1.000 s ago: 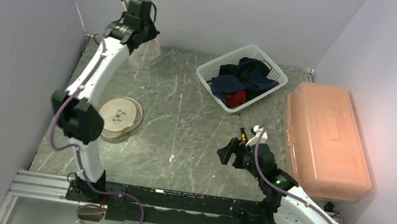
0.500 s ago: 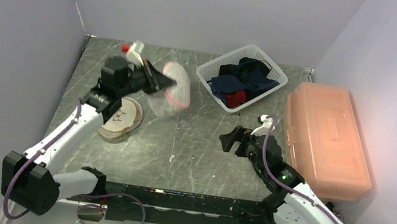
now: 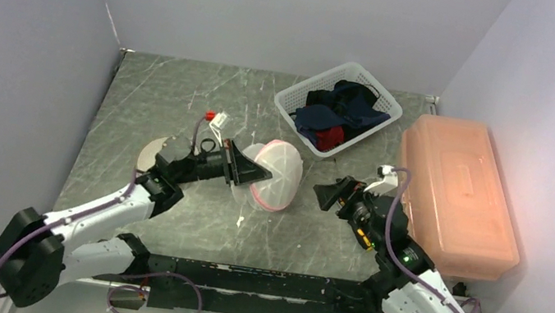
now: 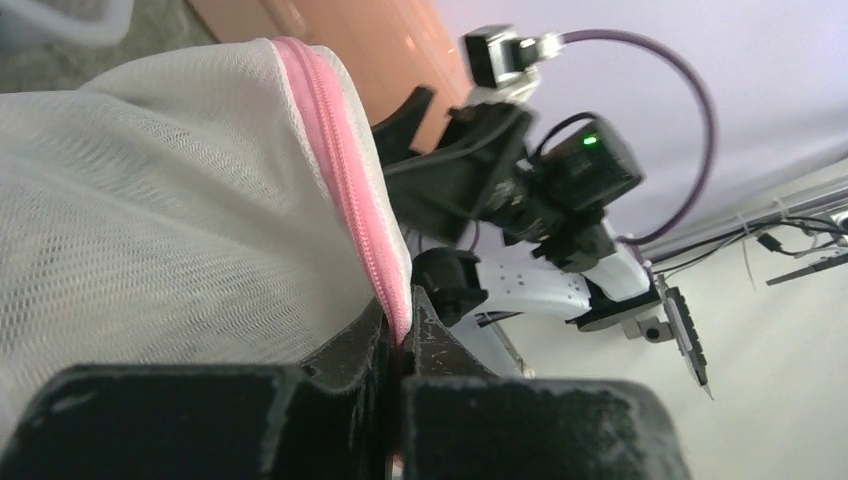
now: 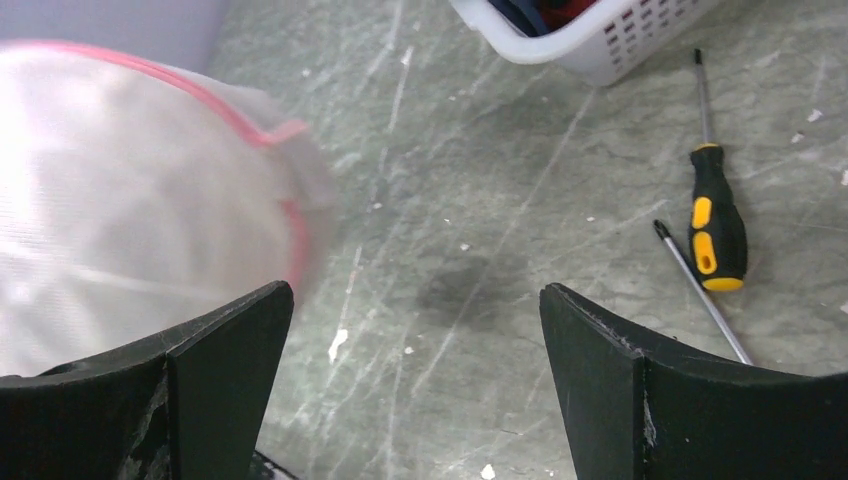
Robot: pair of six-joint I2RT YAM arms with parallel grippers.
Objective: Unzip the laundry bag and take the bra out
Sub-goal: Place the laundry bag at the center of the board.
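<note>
swung across from the back left, the left arm now reaches over the table (image 3: 208, 96). the laundry bag (image 3: 278, 175) it carries hangs mid-table, close in front of the right gripper (image 3: 328, 193). a second ago the bag is up by the rear wall, and half a second ago it is behind and to the right of the round pale disc (image 3: 148, 155). the right gripper sits slightly further back and right than before, with its fingers spread wider.

the left gripper (image 4: 400, 340) is pressed together on the bag's edge, pinching the pink zipper (image 4: 330, 130) seam. the right gripper's fingers stand wide apart with only bare table between them, and the bag is just to one side.

the hold looks risky, since only a thin strip of seam sits in the pinch. a tug along the zipper could pull the bag free. the bag is blurred in the right wrist view, so it is likely swinging, and a closing grasp may catch loose mesh instead. no zipper pull shows in any view, so the right gripper may have nothing certain to aim at. the bra cannot be made out through the mesh. a screwdriver (image 5: 718, 225) lies on the table near the right arm and could be knocked by a low sweep.
</note>
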